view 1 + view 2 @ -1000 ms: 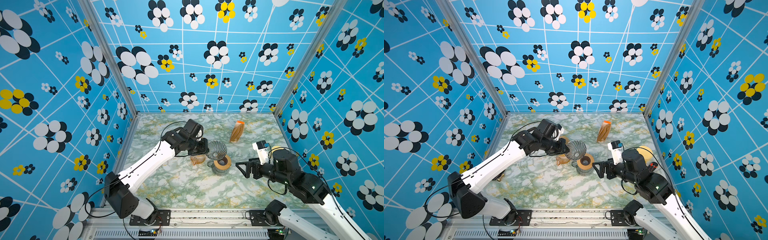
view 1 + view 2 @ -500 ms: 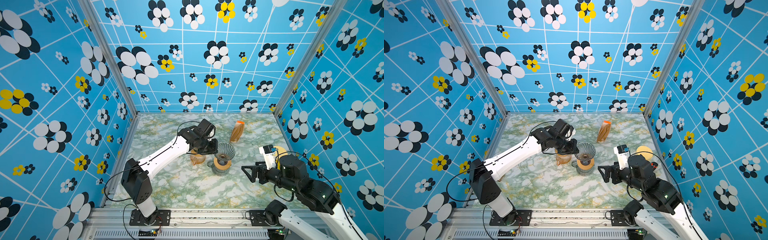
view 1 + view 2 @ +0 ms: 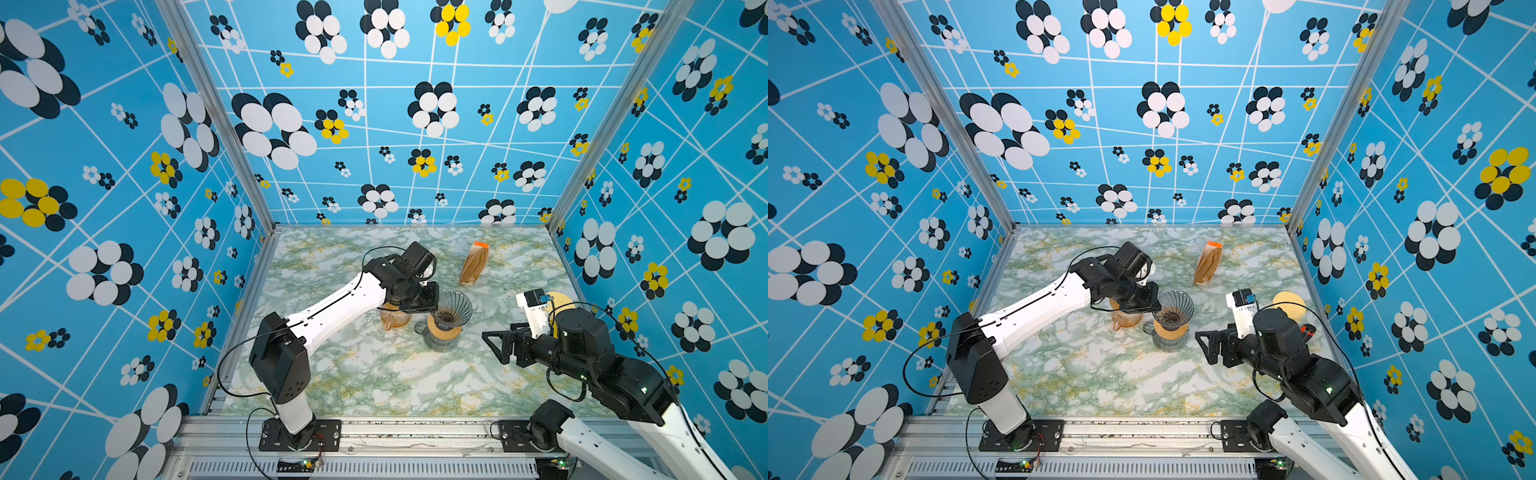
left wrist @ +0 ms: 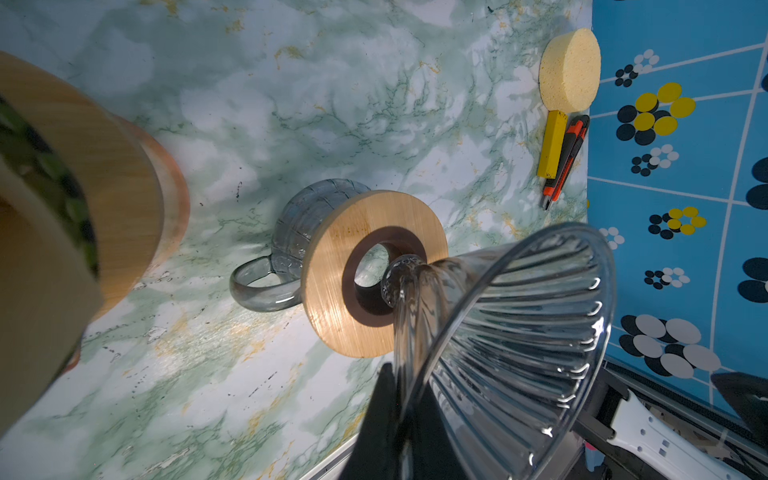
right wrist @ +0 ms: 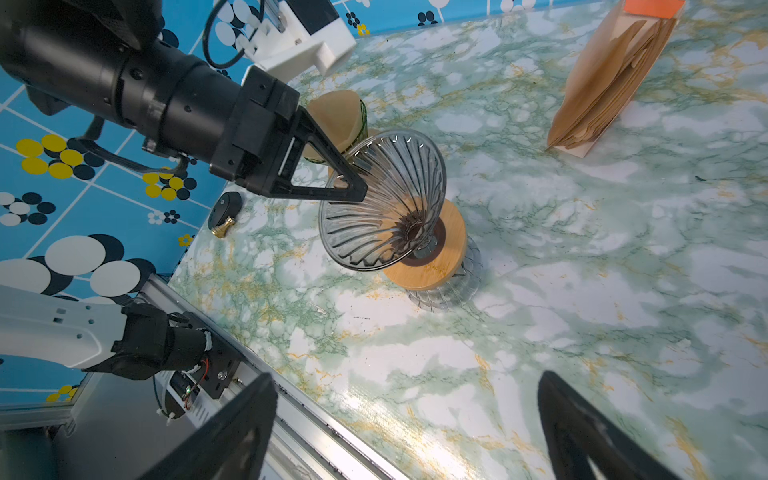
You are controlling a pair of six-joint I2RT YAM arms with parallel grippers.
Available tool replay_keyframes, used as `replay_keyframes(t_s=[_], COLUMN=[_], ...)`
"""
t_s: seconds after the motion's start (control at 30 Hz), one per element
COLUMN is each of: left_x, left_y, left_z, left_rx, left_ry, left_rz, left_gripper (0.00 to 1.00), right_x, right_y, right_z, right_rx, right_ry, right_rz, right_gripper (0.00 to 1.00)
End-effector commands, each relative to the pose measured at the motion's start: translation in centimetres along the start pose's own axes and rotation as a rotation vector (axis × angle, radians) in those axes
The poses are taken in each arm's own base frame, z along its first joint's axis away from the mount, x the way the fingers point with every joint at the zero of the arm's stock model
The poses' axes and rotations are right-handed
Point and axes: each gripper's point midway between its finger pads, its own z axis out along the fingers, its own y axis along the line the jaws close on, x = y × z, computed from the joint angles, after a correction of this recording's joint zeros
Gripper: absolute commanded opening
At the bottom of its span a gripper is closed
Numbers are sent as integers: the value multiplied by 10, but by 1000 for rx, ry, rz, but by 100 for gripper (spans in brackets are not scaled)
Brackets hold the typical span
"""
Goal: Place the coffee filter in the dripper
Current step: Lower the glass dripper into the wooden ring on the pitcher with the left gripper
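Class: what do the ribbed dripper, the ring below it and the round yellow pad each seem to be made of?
Dripper: clear glass or hard plastic, glossy; the table shows through its ribs. Ring: pale wood, perhaps bamboo, matt; straight grain lines. Yellow pad: likely foam sponge; porous, dull surface.

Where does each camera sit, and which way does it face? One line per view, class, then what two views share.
Top views: high over the front rail, looking down and back at the marble table; both arms show.
Left wrist: on the left arm, looking past its jaws, shut on the rim of the dripper, toward the wooden ring.
Right wrist: on the right arm, facing the dripper; its open jaws and the left arm show.
Shared: both wrist views show dripper and ring.
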Motion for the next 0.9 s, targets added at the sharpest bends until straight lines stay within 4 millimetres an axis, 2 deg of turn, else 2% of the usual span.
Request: replay_keyframes(t_s=[0.0, 0.87], left_x=[-4, -2], left_y=[-6, 7], left_z=[3, 12], left_rx=[14, -20], left_ry=[-12, -5], left_rz=[17, 6], left_gripper=[8, 9], right_x=[1, 6], right_y=[-3, 0], right_z=[4, 16], right_rx=[15, -7], right_ry=[6, 35], right_rz=[-5, 11], right_gripper=[99, 99])
